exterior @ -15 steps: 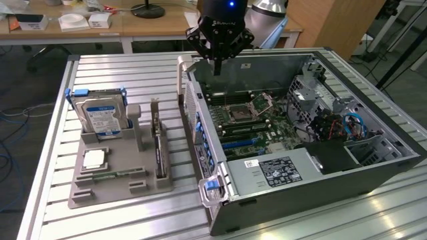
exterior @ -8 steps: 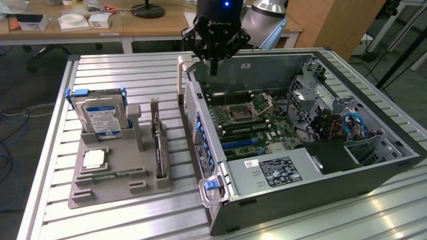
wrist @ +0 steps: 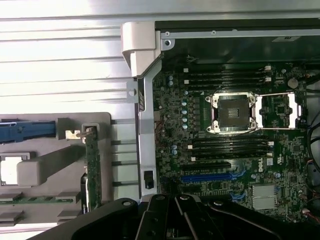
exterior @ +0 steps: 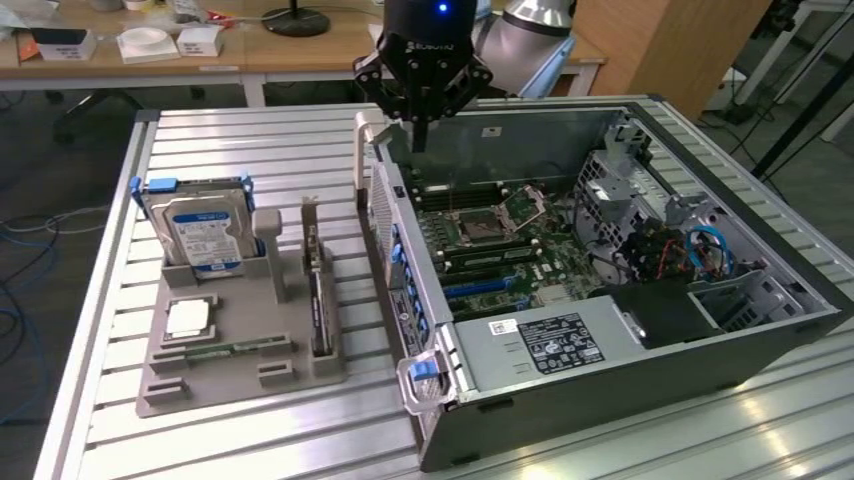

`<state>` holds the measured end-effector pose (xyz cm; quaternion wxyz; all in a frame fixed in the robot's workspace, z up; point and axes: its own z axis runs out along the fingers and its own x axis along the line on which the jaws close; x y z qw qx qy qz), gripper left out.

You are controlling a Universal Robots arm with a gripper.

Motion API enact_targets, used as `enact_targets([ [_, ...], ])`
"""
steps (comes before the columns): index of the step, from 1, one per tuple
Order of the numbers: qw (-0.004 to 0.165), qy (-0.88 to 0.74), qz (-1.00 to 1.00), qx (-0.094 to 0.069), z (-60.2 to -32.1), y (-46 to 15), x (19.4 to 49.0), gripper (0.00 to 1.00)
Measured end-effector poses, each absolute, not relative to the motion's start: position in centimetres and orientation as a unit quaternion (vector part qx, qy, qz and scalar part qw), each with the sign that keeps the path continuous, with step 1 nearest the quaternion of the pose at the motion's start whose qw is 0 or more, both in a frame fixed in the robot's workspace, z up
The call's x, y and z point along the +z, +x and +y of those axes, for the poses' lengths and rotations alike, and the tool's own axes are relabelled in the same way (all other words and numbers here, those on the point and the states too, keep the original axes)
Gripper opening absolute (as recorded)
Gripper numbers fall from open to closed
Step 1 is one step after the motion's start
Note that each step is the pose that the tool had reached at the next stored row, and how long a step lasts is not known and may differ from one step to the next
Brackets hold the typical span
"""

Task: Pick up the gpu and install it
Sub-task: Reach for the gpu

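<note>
In the grey holder tray [exterior: 200, 392], on the exterior view's left, the gpu [exterior: 318, 290] [wrist: 93, 165] stands on its long edge in a slot. Nothing touches it, and it is just beside the open computer case [exterior: 441, 400]. Same tray: hard drive [exterior: 200, 232] upright, memory stick [exterior: 224, 350] lying flat. The hand [exterior: 418, 138] [wrist: 176, 215] hangs over the case's far end in the exterior view, well apart from the gpu, fingers closed together on nothing. Motherboard [exterior: 521, 265] exposed, CPU socket [exterior: 477, 228] bare. Everything sits on a slatted metal tabletop [exterior: 240, 150].
</note>
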<state>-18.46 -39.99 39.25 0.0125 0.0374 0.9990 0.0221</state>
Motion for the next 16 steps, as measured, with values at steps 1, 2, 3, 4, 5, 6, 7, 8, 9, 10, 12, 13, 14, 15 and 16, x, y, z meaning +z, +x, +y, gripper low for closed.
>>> enact_targets([
  [1, 0.013, 0.037, 0.999, 0.022, -40.0, -18.6, 39.2, 0.11],
  [2, 0.012, 0.037, 0.999, 0.022, -40.0, -18.7, 39.2, 0.11],
  [3, 0.012, 0.037, 0.999, 0.022, -40.0, -18.8, 39.2, 0.11],
  [4, 0.013, 0.037, 0.999, 0.022, -40.0, -18.9, 39.2, 0.11],
  [5, 0.013, 0.037, 0.999, 0.022, -40.1, -19.0, 39.2, 0.11],
  [6, 0.013, 0.037, 0.999, 0.022, -40.1, -19.1, 39.2, 0.11],
  [7, 0.012, 0.037, 0.999, 0.022, -40.1, -19.2, 39.2, 0.11],
  [8, 0.012, 0.037, 0.999, 0.022, -40.1, -19.3, 39.2, 0.11],
  [9, 0.012, 0.037, 0.999, 0.022, -40.1, -19.4, 39.2, 0.11],
  [10, 0.013, 0.037, 0.999, 0.022, -40.1, -19.5, 39.2, 0.11],
  [12, 0.012, 0.037, 0.999, 0.022, -40.2, -19.8, 39.2, 0.11],
  [13, 0.012, 0.037, 0.999, 0.022, -40.3, -19.8, 39.2, 0.11],
  [14, 0.013, 0.037, 0.999, 0.022, -40.3, -19.9, 39.2, 0.11],
  [15, 0.012, 0.037, 0.999, 0.022, -40.4, -20.0, 39.2, 0.11],
  [16, 0.012, 0.037, 0.999, 0.022, -40.5, -20.1, 39.2, 0.11],
])
